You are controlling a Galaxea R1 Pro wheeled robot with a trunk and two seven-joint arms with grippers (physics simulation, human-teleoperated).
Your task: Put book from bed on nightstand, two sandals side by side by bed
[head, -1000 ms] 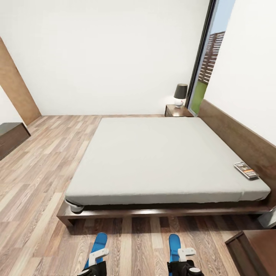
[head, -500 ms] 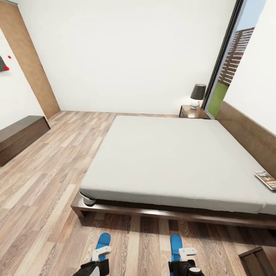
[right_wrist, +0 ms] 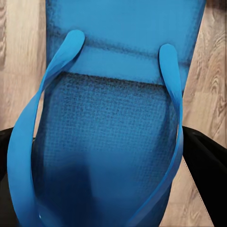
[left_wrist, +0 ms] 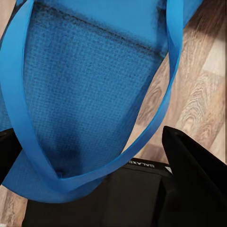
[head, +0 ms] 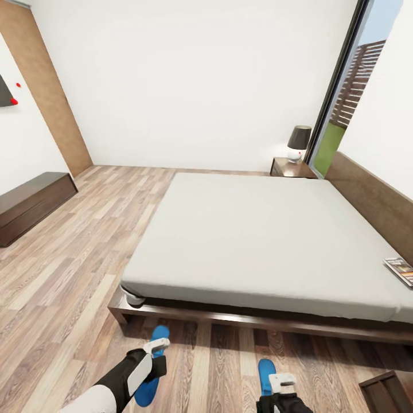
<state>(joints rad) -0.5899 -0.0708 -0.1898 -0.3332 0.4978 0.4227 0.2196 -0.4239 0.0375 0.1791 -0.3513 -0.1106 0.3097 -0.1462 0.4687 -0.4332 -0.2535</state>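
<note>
Blue, light, bendy: grip soles, not floppy straps, as with one sandal (head: 149, 383) clamped in left end effector (head: 156, 347), other sandal (head: 264, 367) in right end effector (head: 280, 380).

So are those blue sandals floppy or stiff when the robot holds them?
Probably a bit bendy: the sandal has a thin flat sole and a loose looping strap. It looks light. Flat as it is, it shouldn't roll on the floor.

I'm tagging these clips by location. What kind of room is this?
A bedroom, most likely: a large bed with a dark headboard, a nightstand carrying a lamp, and wood-plank flooring.
</note>
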